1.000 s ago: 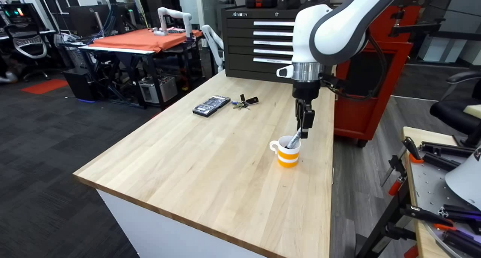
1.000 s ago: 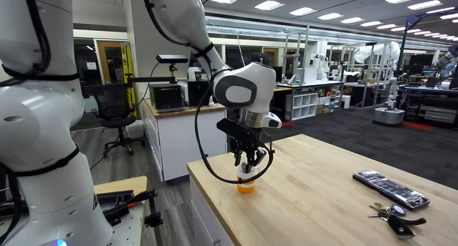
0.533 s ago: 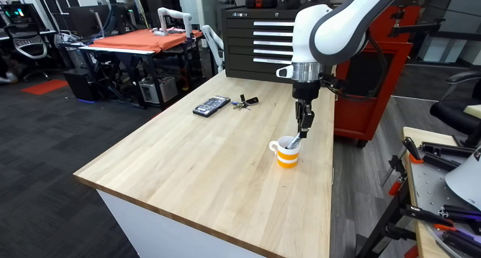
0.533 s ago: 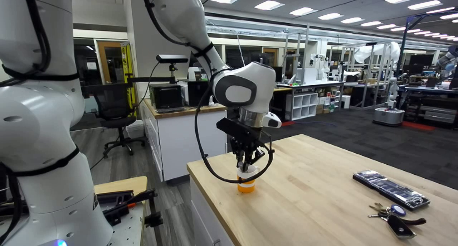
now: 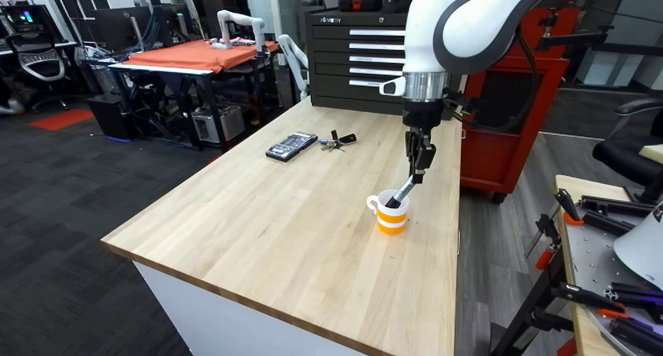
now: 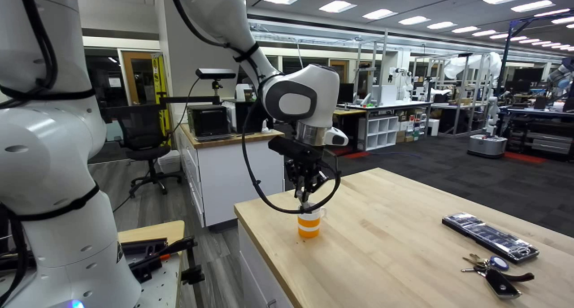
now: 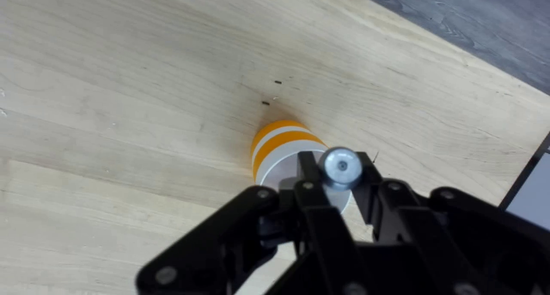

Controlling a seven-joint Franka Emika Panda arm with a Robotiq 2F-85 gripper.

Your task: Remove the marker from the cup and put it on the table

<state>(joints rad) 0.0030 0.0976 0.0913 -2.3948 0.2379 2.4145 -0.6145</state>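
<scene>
Near one long edge of the table (image 5: pixel 290 226), the cup (image 5: pixel 392 218) holds the dark lower end of the marker (image 5: pixel 403 191), while the jaws grasp the pale upper end above the rim. The long axis is slanted, not upright: from the jaws it runs down and across toward the side where the handle (image 5: pixel 369 200) is. I judge that the next pull turns on this slant; lifting roughly along it should free the marker, while a sideways drag might catch the dark end against the wall and tip the cup.

In the wrist view the marker shows end-on, pinched between the jaws, which cover part of the cup and most of the shaft. In an exterior view a black cable (image 6: pixel 256 183) crosses in front of the rim and leaves little of the marker to see. How far the tip reaches down, whether it touches the inner wall, and whether the cup's base rests quite flat, I cannot tell.
</scene>
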